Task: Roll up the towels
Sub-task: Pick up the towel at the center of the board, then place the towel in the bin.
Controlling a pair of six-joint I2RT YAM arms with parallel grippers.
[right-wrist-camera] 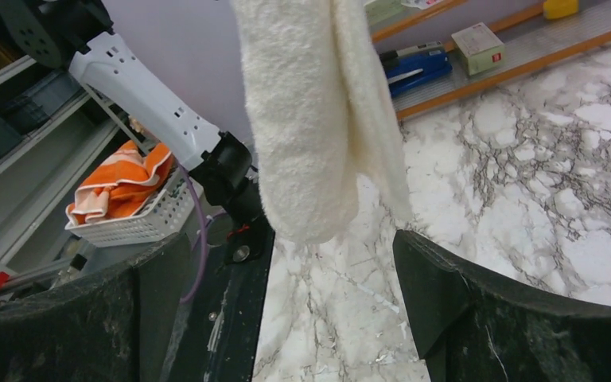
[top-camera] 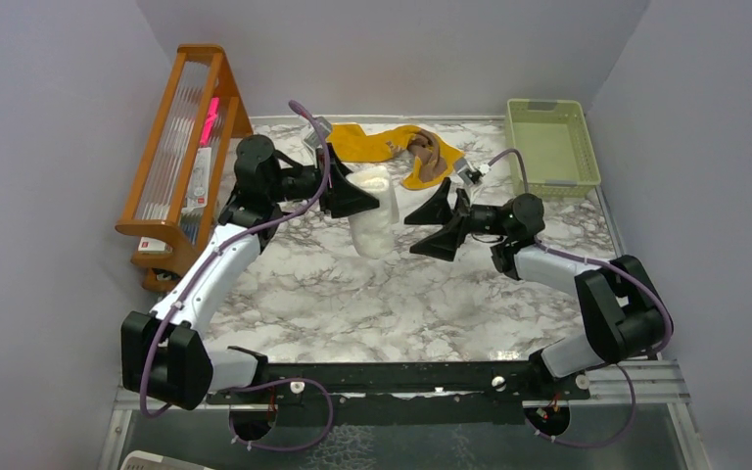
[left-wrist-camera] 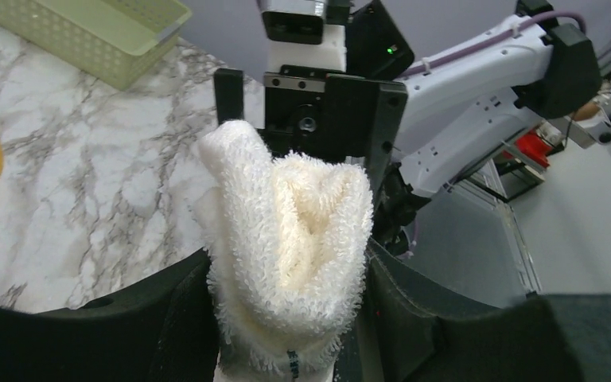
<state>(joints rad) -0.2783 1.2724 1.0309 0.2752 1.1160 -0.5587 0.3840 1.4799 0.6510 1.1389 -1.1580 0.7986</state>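
A two-arm robot works over a white, grey-veined marble-pattern table [top-camera: 333, 294]. The left end effector [top-camera: 348, 193] is clamped on one end of the cream-white towel [top-camera: 373, 217] and holds it up so that the cloth hangs down in a loose, folded column. In the right wrist view its lower end appears to hang clear of the table. Holding it this way probably lets the towel's own weight straighten it before it is laid flat and rolled. The towel is thick, fluffy terry with a looped pile, and it is doubled on itself so that soft rounded folds show between the black fingers. The right end effector [top-camera: 434, 227] is just beside the hanging towel and points at it. Its two broad, dark, wedge-shaped fingers are spread wide apart and hold nothing, which suggests it is placed to catch the free end. At the back of the table, well apart from both arms, the mustard yellow towel [top-camera: 377, 143] lies spread and rumpled, and the brown patches are part of it. It is not rolled. To the right of it sits a pale green plastic basket [top-camera: 551, 147] with perforated walls. A slanted wooden rack [top-camera: 178, 147] stands along the left wall.
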